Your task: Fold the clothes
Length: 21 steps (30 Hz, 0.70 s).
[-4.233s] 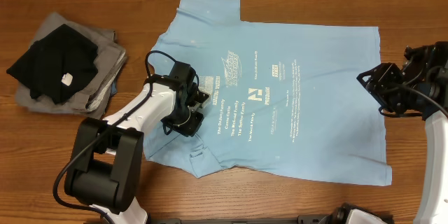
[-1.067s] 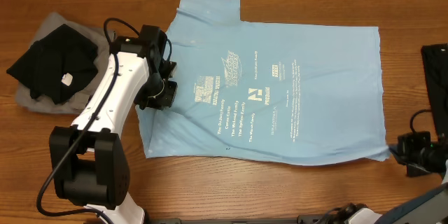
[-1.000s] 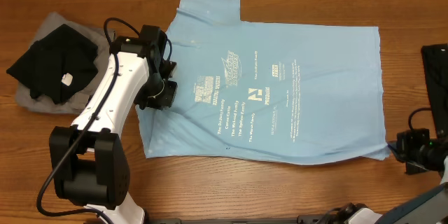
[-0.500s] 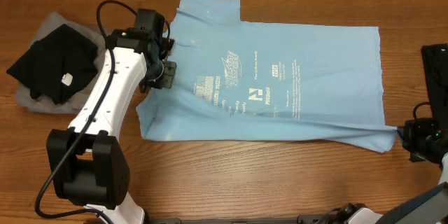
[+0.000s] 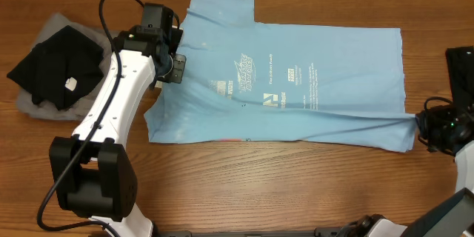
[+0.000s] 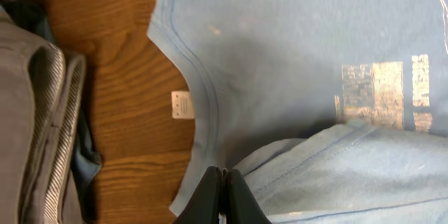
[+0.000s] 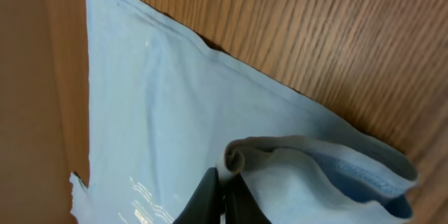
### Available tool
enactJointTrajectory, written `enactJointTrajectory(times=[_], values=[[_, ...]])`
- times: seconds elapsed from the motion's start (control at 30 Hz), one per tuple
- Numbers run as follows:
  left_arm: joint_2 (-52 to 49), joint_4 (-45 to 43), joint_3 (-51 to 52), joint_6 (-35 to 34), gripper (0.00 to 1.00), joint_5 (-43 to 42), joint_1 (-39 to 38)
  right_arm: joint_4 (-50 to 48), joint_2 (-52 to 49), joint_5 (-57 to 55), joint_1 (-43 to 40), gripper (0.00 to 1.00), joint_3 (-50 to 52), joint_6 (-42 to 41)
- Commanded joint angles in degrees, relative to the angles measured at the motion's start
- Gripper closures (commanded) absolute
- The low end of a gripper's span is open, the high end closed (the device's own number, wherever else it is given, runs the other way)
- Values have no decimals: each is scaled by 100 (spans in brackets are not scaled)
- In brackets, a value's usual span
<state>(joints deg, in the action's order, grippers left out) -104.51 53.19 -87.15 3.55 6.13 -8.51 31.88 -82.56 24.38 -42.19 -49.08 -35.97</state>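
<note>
Here we see the left gripper [image 6: 222,180] with its fingers pressed together on a gathered fold of the sky-blue T-shirt [image 6: 294,35], right next to the collar [image 6: 199,91]. A small white tag [image 6: 181,103] shows just beside the collar rim, over the wood. Seen from overhead, this left gripper [image 5: 176,65] sits at the shirt's left edge, near the neck.

The right gripper [image 7: 222,180] is likewise closed, pinching a rolled-up bit of the hem, which curls into a loop beside its fingers. From overhead we find the right gripper [image 5: 427,124] by the near right corner of the T-shirt [image 5: 341,59].

Between the two grippers a taut crease runs across the cloth, and the near part of the shirt is turned over along it, so a doubled band lies over the lower lines of the lettering [image 5: 252,74]. The rest of the shirt lies flat on the wooden table [image 5: 259,192].

To the left, well apart from the shirt's body, a black garment [image 5: 55,63] rests on a grey garment [image 5: 37,107].
</note>
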Motion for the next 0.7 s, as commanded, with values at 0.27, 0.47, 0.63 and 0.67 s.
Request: enactJointTrajectory(times=[0.27, 0.47, 0.63, 0.67], values=[[37, -472, -140, 50, 96, 131, 153, -575, -474, -116, 219, 96, -125, -162], [37, -494, -140, 48, 96, 129, 153, -745, -518, -28, 310, 96, -125, -162], [37, -476, -140, 48, 75, 133, 151, -870, -522, -26, 356, 39, -125, -160], [37, -448, -140, 50, 66, 146, 155, -868, -520, 11, 343, 34, -127, -160]])
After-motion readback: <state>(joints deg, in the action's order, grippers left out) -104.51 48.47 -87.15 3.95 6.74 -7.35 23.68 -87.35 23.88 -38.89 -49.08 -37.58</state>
